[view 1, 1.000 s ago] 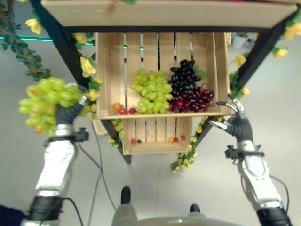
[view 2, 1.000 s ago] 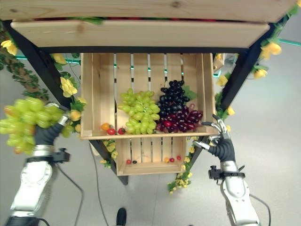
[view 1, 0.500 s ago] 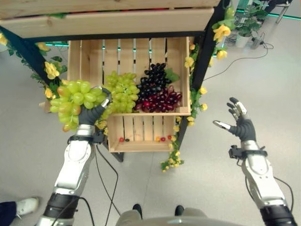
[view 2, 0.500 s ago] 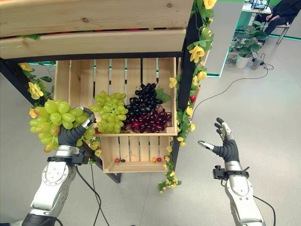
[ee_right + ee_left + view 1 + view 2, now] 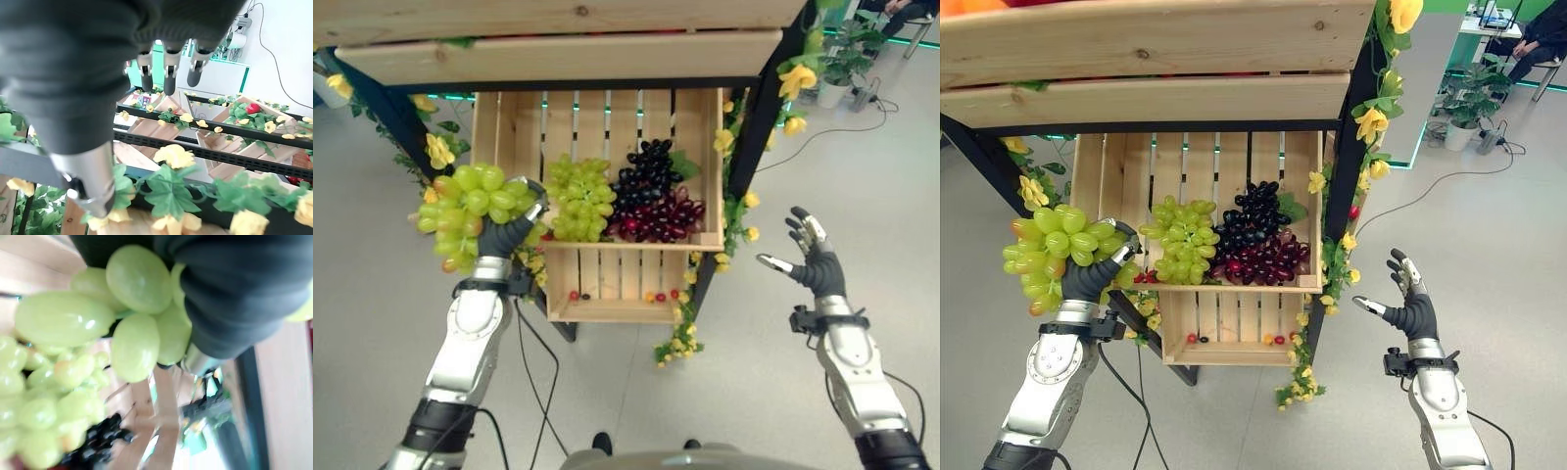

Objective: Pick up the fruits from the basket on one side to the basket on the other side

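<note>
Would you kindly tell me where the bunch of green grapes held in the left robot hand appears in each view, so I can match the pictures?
Left eye view: bunch of green grapes at left, level with the wooden crate, above the left robot hand.
Right eye view: same bunch at far left.
Left wrist view: large, close green grapes beside the dark cover.
Right wrist view: not seen.
Shared landmark: the dark purple grapes in the crate.

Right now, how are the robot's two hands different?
The left hand is curled round a bunch of green grapes; the right hand is open and holds nothing. The left hand is beside the wooden crate; the right hand hangs over bare floor. Both have dark ribbed covers.
</note>
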